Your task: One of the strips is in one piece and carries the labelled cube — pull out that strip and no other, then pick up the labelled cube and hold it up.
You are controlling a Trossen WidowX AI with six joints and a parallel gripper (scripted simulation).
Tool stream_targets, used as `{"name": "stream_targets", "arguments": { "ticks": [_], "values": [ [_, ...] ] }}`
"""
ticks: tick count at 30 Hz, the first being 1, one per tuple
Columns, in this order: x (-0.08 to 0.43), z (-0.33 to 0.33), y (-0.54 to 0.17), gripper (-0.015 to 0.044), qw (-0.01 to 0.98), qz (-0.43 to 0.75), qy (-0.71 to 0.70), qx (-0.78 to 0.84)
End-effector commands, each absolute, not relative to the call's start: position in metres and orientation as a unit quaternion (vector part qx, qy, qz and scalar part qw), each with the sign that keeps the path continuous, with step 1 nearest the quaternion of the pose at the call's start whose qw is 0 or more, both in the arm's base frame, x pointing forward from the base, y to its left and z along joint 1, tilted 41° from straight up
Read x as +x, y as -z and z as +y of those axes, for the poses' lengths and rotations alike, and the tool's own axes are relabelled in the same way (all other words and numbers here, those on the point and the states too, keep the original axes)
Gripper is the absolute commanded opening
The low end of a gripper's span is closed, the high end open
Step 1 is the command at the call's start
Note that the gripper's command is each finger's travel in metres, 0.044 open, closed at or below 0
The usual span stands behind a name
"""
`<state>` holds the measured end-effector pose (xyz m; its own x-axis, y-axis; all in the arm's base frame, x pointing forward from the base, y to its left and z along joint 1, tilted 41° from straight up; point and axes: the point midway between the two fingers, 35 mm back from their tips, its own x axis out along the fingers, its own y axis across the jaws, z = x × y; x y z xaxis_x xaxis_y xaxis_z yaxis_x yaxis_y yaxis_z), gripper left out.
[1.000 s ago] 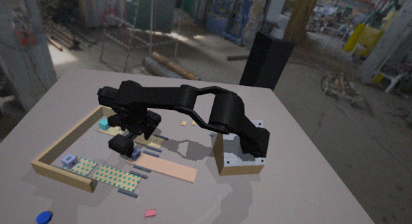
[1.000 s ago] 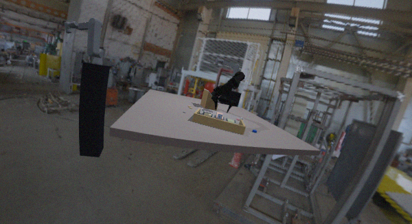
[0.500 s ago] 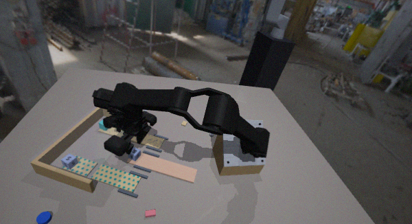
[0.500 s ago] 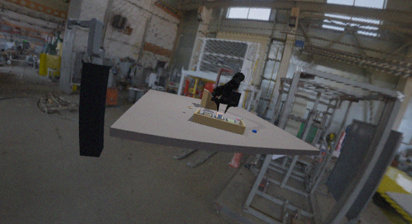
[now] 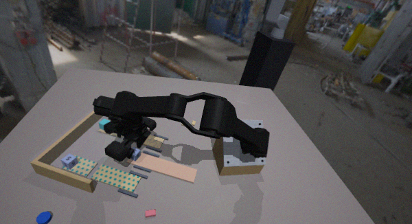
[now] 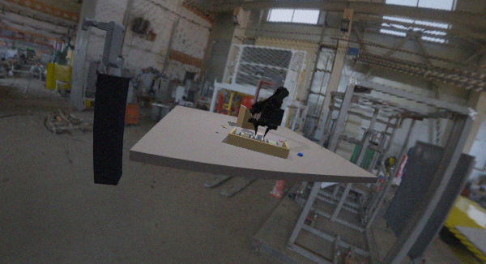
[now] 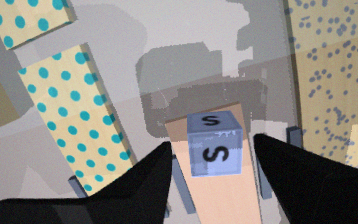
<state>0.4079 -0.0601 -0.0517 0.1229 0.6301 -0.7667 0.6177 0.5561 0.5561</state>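
The plain pink strip [image 5: 172, 170] [image 7: 222, 197] shows no gap and carries a pale blue cube [image 5: 136, 154] [image 7: 215, 152] marked S near its far end. My gripper [image 5: 134, 152] [image 6: 260, 136] [image 7: 212, 144] is partly open, with one finger on either side of this cube and visible space beside it in the wrist view. A teal-dotted strip lies in two pieces, a near piece [image 5: 117, 177] [image 7: 75, 120] and a far piece [image 5: 84, 166] [image 7: 30, 20], with a gap between. Another marked cube [image 5: 69, 161] sits on the far piece. A speckled strip [image 5: 153, 141] [image 7: 330, 90] is partly hidden by the arm.
A wooden wall [image 5: 63, 177] [image 6: 259, 147] borders the strips' far side. Dark guide rails [image 5: 139, 174] [image 7: 182, 185] flank the strips. A turquoise cube [image 5: 104, 124] is behind the gripper. A blue disc [image 5: 44, 217] [image 6: 300, 155] and a pink block [image 5: 150, 213] lie outside.
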Motion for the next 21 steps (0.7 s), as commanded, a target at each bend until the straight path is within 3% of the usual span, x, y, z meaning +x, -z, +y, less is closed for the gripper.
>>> {"name": "stream_targets", "arguments": {
  "ticks": [1, 9, 13, 19, 21],
  "values": [
    [0.4071, -0.0560, 0.0564, 0.0250, 0.580, 0.662, -0.005, 0.475],
    [0.4078, -0.0490, 0.0642, 0.0250, 0.580, 0.662, -0.006, 0.475],
    [0.4089, -0.0506, 0.0621, 0.0145, 0.582, 0.663, -0.006, 0.471],
    [0.4089, -0.0506, 0.0621, 0.0105, 0.582, 0.663, -0.006, 0.471],
    [0.4089, -0.0506, 0.0621, 0.0053, 0.582, 0.663, -0.006, 0.471]
  ]
}}
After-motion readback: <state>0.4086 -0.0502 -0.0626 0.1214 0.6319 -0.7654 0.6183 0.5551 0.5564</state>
